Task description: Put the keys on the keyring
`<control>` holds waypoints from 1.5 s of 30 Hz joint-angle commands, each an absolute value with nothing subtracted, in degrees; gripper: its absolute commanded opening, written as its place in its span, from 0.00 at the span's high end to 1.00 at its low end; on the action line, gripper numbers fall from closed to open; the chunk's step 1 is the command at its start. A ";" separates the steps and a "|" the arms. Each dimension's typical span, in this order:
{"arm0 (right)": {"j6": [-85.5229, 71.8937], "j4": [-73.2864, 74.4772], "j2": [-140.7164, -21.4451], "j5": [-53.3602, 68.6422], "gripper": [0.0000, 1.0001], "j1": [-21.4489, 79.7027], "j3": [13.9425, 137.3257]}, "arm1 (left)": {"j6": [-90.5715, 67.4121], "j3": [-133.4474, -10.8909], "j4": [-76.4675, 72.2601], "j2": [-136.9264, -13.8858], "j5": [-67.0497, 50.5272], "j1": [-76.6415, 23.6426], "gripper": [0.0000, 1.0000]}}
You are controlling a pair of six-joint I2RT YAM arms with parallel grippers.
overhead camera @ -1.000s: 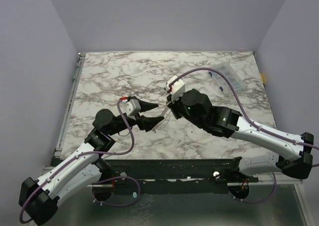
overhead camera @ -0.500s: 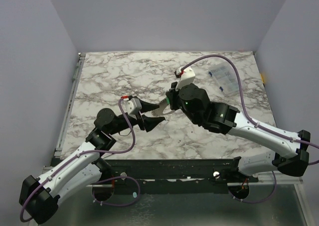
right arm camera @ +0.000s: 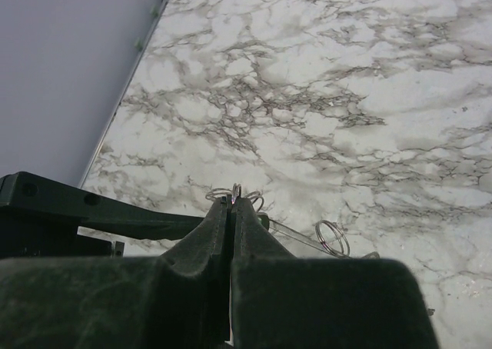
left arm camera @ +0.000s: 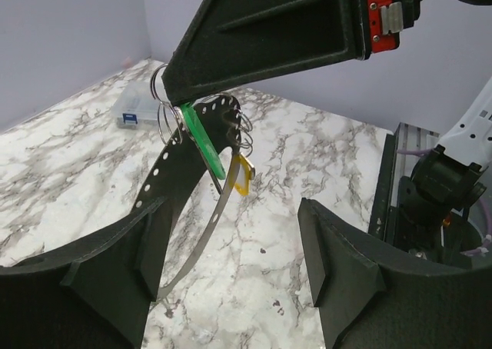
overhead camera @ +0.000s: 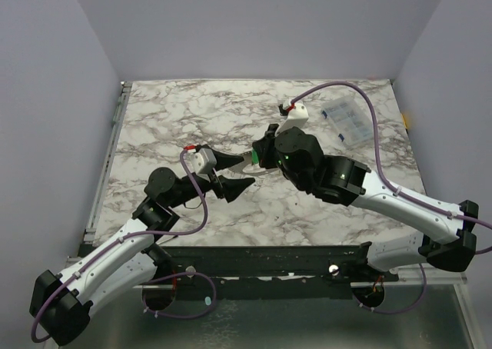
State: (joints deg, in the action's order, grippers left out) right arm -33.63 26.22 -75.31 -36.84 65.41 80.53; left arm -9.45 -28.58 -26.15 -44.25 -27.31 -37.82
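Marble tabletop (overhead camera: 192, 118), plain lilac walls (overhead camera: 254, 26)

Pretty sure this is a robotics lab rig, not anyone's home or shop. There are two white-and-black robot arms, the left arm (overhead camera: 115, 257) and the right arm (overhead camera: 400, 203), bolted to a dark metal rail (overhead camera: 261, 255) along the near edge of a marble-look counter (overhead camera: 192, 118), with purple cables (overhead camera: 373, 134) looping off them. Plain lavender walls (overhead camera: 254, 26) box the counter in on three sides like a test cell. The small clear plastic box (overhead camera: 344, 120) at the far right is maybe a parts organizer, but it's too small to tell.
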 commanded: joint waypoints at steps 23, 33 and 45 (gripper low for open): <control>-42.48 21.16 -76.09 -30.50 0.99 67.25 78.74 | -10.13 -27.58 -28.30 -43.90 -19.93 -37.62 0.39; -43.60 20.48 -77.10 -31.72 0.99 69.21 79.12 | -9.78 -27.76 -28.18 -43.23 -19.09 -37.61 0.75; -35.10 15.58 -74.62 -33.99 0.80 69.36 75.65 | -10.10 -28.24 -26.38 -42.61 -18.60 -37.61 1.00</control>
